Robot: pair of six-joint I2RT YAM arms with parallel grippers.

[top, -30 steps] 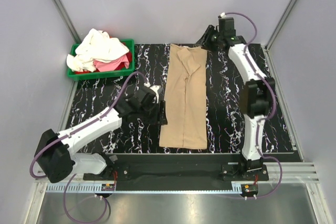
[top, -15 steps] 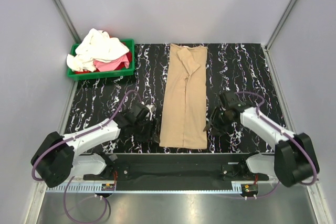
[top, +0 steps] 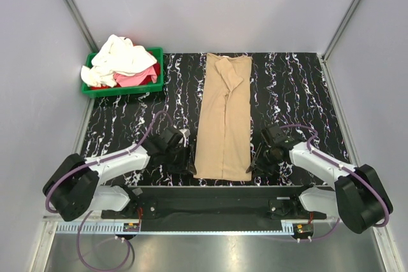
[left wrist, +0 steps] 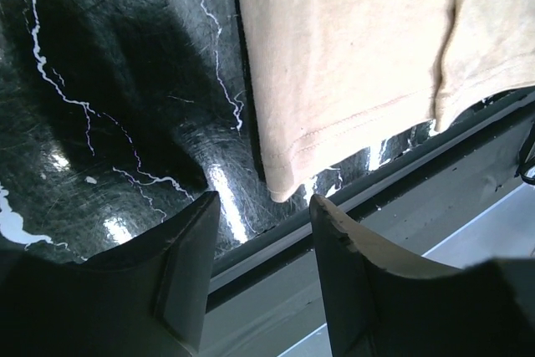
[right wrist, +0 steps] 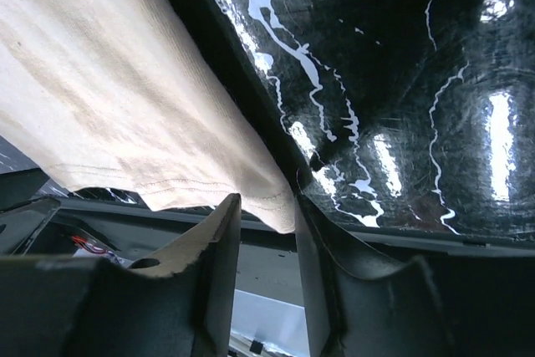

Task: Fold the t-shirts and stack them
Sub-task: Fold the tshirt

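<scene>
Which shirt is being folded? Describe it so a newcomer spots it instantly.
On the black marbled table, look down the middle: the tan t-shirt lies as a long narrow strip, its near hem flanked by the left gripper and right gripper. Unlike the white shirt and pink shirt bunched in the green bin at the far left corner, it lies flat, alone.

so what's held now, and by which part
Left gripper: nothing, open beside the tan t-shirt, short of its hem corner. Right gripper straddles the other hem corner; grip cannot be told.
</scene>
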